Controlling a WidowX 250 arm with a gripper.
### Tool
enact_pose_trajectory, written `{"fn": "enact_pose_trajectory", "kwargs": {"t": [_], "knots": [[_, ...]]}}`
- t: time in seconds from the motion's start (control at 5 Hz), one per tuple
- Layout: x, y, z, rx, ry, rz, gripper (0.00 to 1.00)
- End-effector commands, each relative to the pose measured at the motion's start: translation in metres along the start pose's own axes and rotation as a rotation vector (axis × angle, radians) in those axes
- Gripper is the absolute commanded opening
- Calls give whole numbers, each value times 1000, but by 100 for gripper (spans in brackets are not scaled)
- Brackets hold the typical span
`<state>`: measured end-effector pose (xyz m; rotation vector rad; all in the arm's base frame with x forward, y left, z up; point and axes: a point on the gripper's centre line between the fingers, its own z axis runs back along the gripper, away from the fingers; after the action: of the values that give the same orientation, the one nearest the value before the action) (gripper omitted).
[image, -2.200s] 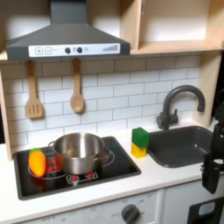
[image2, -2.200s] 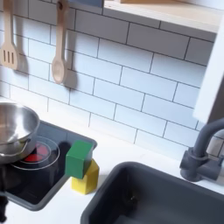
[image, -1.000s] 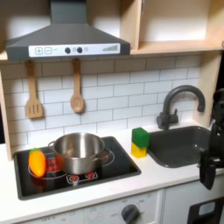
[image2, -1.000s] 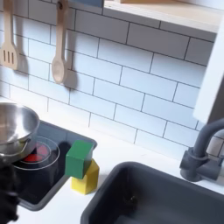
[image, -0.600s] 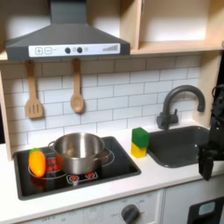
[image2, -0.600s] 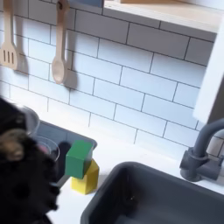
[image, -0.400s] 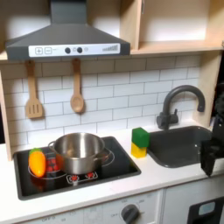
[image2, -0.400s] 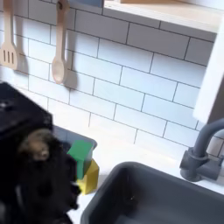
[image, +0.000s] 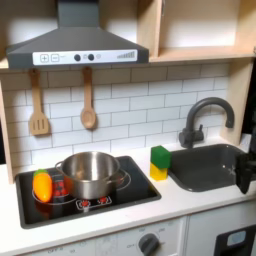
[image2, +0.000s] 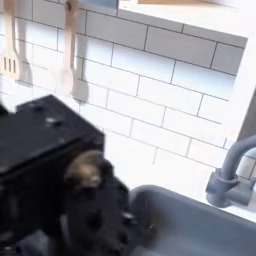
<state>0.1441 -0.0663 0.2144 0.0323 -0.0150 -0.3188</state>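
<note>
Counts: one sink, one faucet, two stacked blocks, green on yellow, one steel pot, one orange piece, two wooden utensils.
Gripper: the gripper sits at the first exterior view's right edge, over the right end of the sink; it is a dark shape cut by the frame, and it cannot be told whether the jaws stand apart or together.
Nearest thing: the sink lies in the counter right of the stove; the faucet rises behind it by the tiled wall.
Blocks: stacked on the counter between stove and sink.
Pot: on the stove's burner, the orange piece just beside it on the first exterior view's left.
Wall: a wooden spatula and wooden spoon hang under the range hood.
In the way: in the second exterior view the blurred black arm covers the lower left, hiding blocks and stove; the faucet shows at the second exterior view's right.
Change: 0.4 s ago the arm covered less of the second exterior view and the blocks still showed; in the first exterior view the gripper has shifted slightly right.
</note>
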Motion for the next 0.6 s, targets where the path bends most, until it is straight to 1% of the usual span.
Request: {"fn": "enact_pose_trajectory", "kwargs": {"t": [0.0, 0.2, 0.4], "knots": [[14, -9, 5, -11, -28, -10, 100], [18, -15, 9, -18, -41, -18, 100], [18, -19, 9, -20, -38, -31, 100]]}}
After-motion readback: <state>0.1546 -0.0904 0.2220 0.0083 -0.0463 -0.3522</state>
